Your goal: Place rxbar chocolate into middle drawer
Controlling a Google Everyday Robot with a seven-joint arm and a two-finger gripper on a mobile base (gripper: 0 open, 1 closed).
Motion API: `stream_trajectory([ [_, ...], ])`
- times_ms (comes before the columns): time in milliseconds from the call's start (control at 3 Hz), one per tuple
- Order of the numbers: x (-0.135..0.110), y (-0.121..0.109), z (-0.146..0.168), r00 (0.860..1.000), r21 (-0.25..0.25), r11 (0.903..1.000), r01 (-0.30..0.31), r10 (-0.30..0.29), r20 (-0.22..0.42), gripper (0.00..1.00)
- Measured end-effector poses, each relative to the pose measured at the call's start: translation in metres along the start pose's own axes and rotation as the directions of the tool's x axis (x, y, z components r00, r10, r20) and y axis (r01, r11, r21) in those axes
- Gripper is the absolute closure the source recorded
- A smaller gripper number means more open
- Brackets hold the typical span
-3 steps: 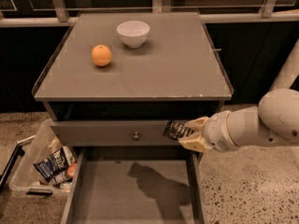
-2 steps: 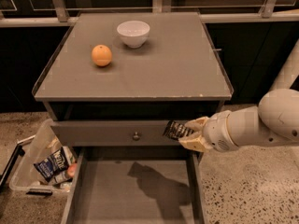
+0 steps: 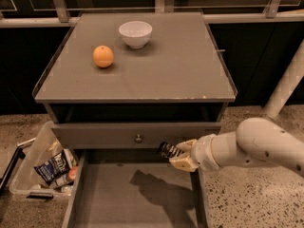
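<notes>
The arm reaches in from the right, and the pincer [image 3: 175, 155] is clamped on the bar [image 3: 166, 150], black wrapper poking out leftward between the tan fingers [image 3: 184, 146]. The bar hangs in the air just below the knobbed front [image 3: 95, 136], over the back right part of the open drawer [image 3: 118, 203], not touching its grey floor. The arm's shadow lies on that floor. Up on the worktop [image 3: 180, 75], an orange [image 3: 103, 56] sits near a white bowl [image 3: 135, 33]. On the ground to the left, a clear bin [image 3: 28, 170] holds a blue-and-white bag [image 3: 53, 165].
</notes>
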State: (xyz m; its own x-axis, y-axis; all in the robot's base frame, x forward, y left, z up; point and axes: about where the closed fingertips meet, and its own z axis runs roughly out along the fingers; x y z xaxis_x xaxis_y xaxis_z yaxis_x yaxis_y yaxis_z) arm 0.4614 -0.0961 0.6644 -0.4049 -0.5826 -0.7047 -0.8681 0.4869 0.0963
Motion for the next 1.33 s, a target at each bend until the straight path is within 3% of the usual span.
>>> stream_trajectory([
  [667, 0.053, -0.004, 0.064, 0.999, 0.055, 0.9980, -0.031, 0.031, 0.013, 1.00],
  [1000, 0.068, -0.017, 0.085, 0.999, 0.109, 0.9939, -0.019, 0.015, 0.038, 1.00],
  [1333, 0.083, -0.023, 0.105, 0.998, 0.145, 0.9882, -0.049, 0.041, 0.055, 1.00],
])
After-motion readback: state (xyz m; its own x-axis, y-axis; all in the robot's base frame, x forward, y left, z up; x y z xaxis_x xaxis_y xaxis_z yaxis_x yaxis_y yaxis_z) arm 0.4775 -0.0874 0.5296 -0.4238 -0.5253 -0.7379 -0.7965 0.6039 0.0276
